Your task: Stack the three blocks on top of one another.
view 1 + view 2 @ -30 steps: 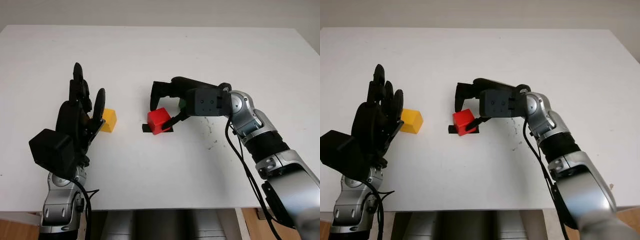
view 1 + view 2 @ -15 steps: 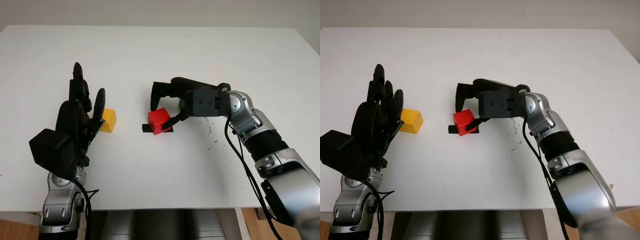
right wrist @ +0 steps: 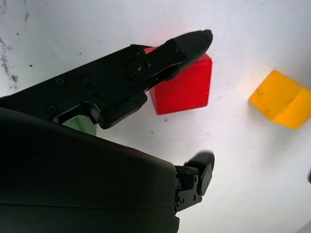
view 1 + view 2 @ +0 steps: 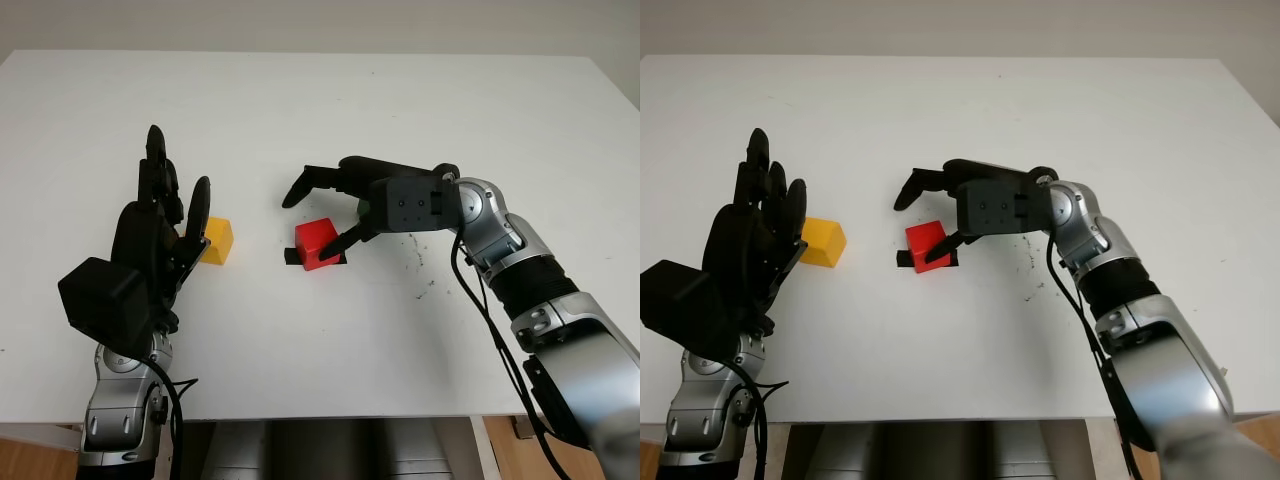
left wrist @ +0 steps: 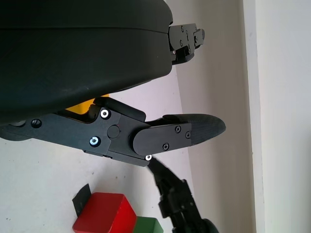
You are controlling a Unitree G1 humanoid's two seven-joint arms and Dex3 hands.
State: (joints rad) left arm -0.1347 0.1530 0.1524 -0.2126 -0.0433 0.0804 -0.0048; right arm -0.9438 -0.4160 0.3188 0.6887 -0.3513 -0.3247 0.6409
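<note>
Right robot hand [image 4: 320, 215] at frame centre, open, fingers arched over red block [image 4: 317, 243] on table [image 4: 400, 90], prob. just let go of it. Yellow block [image 4: 217, 240] left of centre, beside open left robot hand [image 4: 160, 235].

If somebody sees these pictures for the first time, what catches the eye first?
The red block at the table's centre, with the open right hand spread over it. Then the yellow block to its left, beside the raised, open left hand. A green block sits a little apart from the red one.
</note>
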